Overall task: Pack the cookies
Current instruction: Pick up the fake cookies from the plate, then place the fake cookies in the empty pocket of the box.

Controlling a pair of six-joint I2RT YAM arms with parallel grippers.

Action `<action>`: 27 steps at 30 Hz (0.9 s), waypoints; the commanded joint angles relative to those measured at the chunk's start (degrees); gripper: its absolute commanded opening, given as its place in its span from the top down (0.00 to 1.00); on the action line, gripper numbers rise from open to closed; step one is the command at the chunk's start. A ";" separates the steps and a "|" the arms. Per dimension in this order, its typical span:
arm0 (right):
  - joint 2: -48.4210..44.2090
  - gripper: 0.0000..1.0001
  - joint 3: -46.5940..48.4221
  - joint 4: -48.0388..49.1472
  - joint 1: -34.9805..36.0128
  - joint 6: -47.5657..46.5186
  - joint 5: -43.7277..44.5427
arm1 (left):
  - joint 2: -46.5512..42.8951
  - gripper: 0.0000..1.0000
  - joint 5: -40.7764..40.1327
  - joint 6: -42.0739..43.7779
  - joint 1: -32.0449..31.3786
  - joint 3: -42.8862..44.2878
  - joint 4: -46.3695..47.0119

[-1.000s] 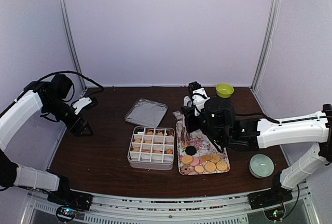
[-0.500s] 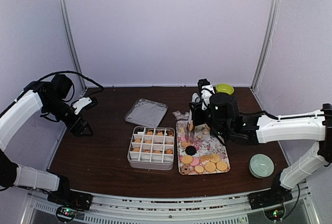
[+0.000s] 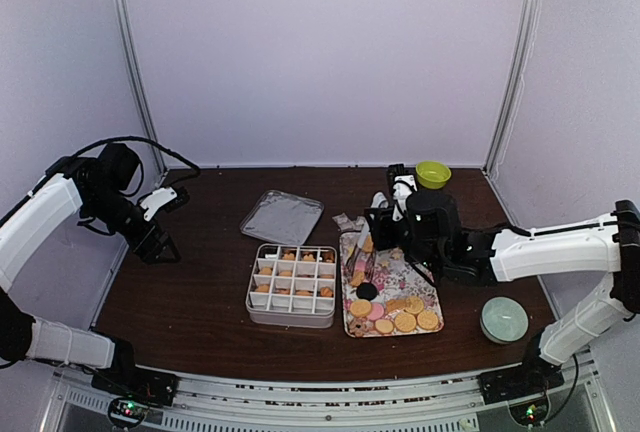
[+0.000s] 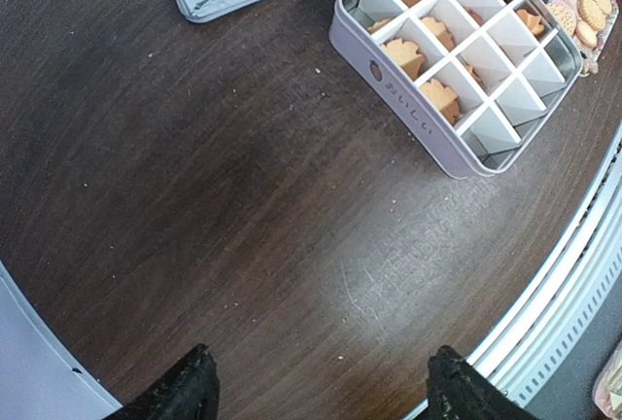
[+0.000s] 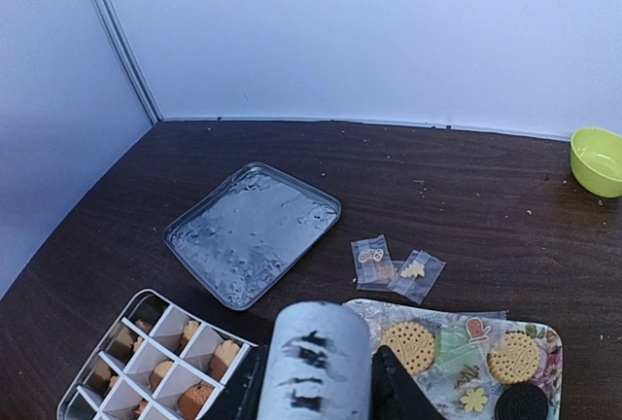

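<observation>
**Fig. Cookie packing; top + both wrist views.** R gripper (image 5: 318, 393) is clasping the grey rounded end of the tongs (image 5: 316, 354), w/ one dark finger pressing on each side. The tongs are pointing down over the far half of the tray (image 3: 402, 280), prob. so that slim tips, not wide fingers, are doing the picking of thin flat pieces. Whether the tips are holding a cookie cannot be told.

Cookies (image 3: 398, 318) are lying in two places. A loose group (mostly orange, a pink, one dark) is sitting toward the near end of the tray. Orange ones are standing in several cells of the box (image 4: 403, 109). Other cells are showing bare floors, so packing is judged partway.

The box is sitting just left of the tray, w/ its lid (image 3: 282, 216) lying flat behind it and apart. This is leaving the cells open from above and making the carry short.

L gripper (image 4: 326, 388) is hanging wide open and empty over bare table (image 4: 243, 226), well left of the box, prob. parked to give the R arm room.

Two small packets (image 5: 397, 266) are lying on the table behind the tray, and a green bowl (image 5: 598, 159) is standing at far right. Neither is in play.
</observation>
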 commanded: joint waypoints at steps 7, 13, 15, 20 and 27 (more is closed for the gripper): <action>-0.77 0.90 0.17 2.18 -0.21 1.04 -1.17 | -0.26 0.25 1.19 0.93 0.50 -0.23 -0.51; -3.97 0.99 1.91 -1.05 -0.06 -2.32 -1.04 | -0.05 0.25 1.13 0.97 0.50 -0.23 -0.52; -5.45 0.99 2.81 -2.52 0.36 -3.92 -0.85 | 0.13 0.25 1.29 0.94 0.50 -0.23 -0.44; -8.11 1.00 6.16 -6.55 3.35 -7.98 0.03 | 0.30 0.25 0.68 1.13 0.51 -0.54 0.04; -3.31 1.00 15.30 -9.55 12.07 -11.30 -3.50 | 0.81 0.25 -1.92 1.88 0.52 -1.26 1.09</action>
